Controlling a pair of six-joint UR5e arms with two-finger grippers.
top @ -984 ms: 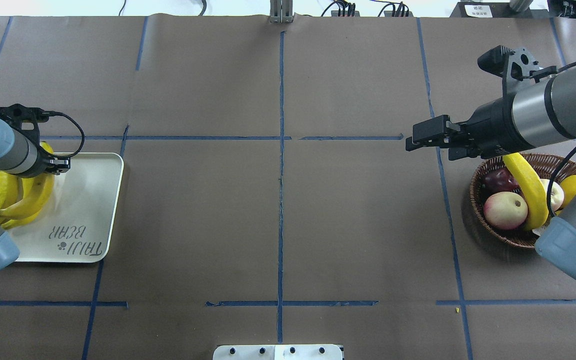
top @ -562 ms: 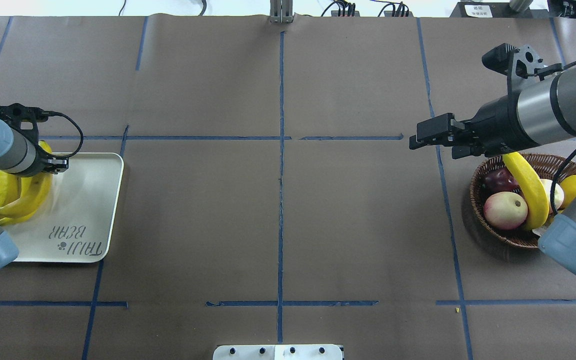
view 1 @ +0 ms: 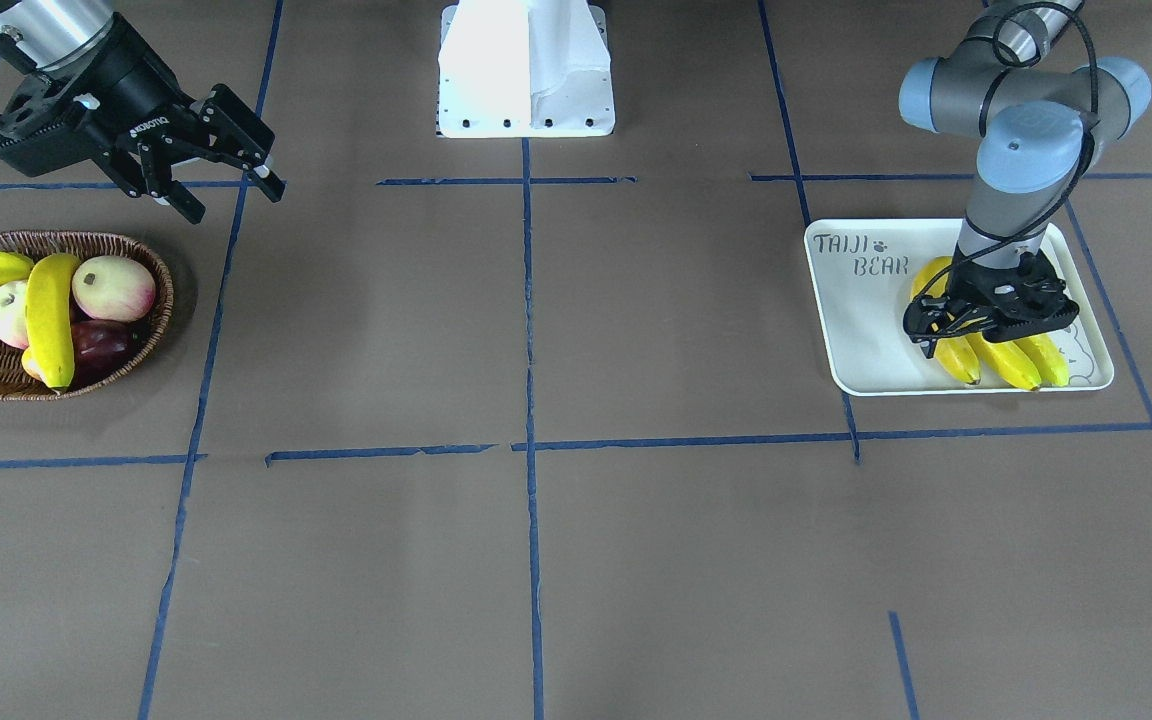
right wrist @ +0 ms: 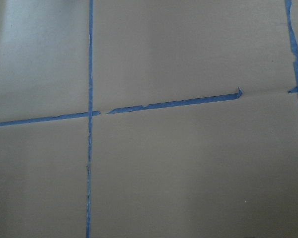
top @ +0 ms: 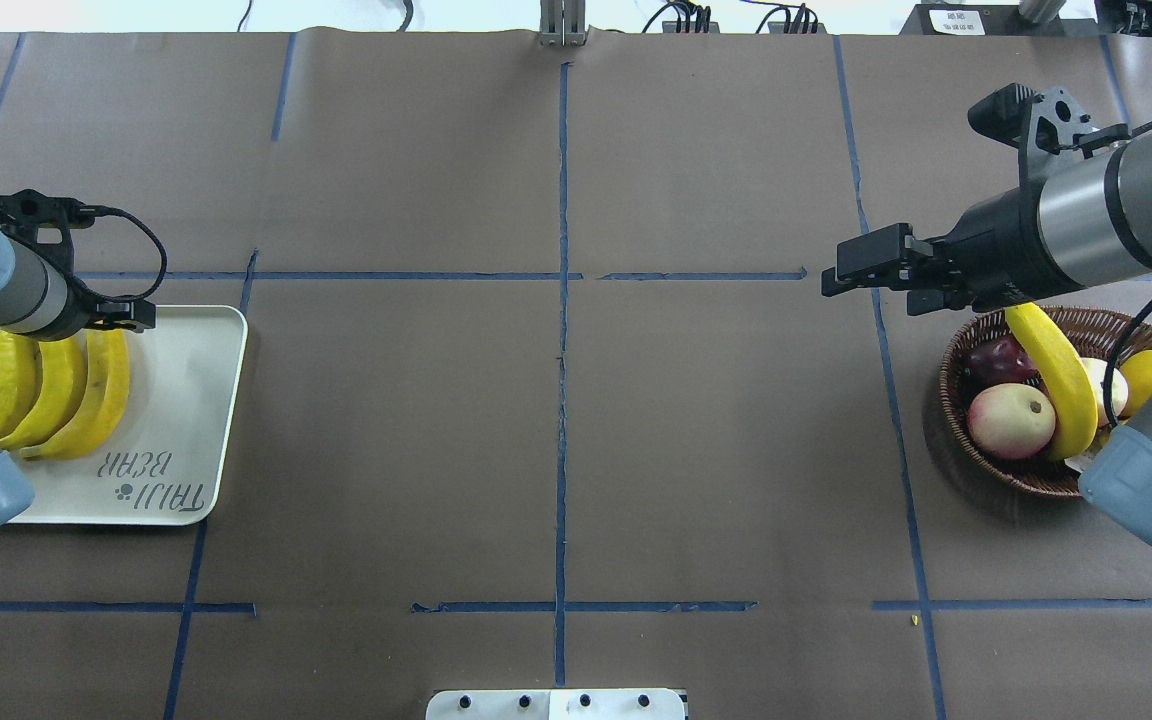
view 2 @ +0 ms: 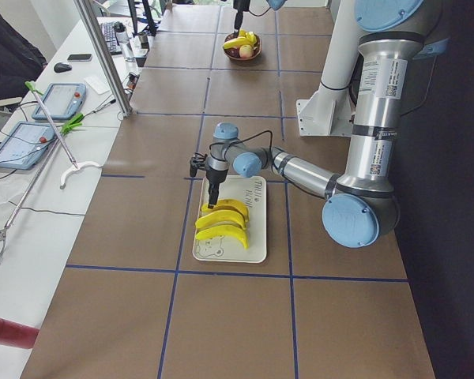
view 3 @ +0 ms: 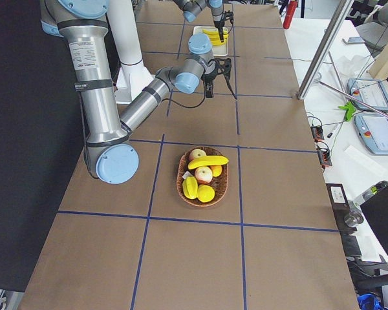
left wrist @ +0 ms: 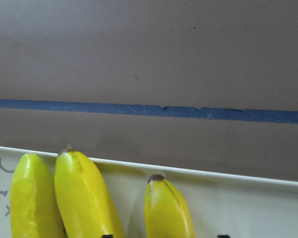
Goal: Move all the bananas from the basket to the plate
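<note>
Fingers of the left gripper (top: pixel 124 318) stand apart over the plate (top: pixel 186 400), holding nothing: the wrist view shows two dark tips wide of the nearest banana, touching neither side. Three bananas (top: pixel 61 395) lie side by side on the plate, at the end away from the printed corner. The right gripper (view 1: pixel 236 200) hovers just beside the basket (top: pixel 996 470), over bare surface (top: pixel 556 450), its fingers spread and empty.

One last banana (top: pixel 1058 385) lies in the basket, slanting across the top of the other fruit and just beside a peach (top: pixel 1011 420) (some further yellow fruit sits behind it, of a kind too unclear to name).

The step in hand looks like the end of the third placement, with the fourth pick about to start. That pick would call for the right gripper to come over the basket, line its fingers across the banana's width near mid-length, and descend without nudging the peach. Since plate and basket are well apart, a hand-over or a long carry seems likely.
</note>
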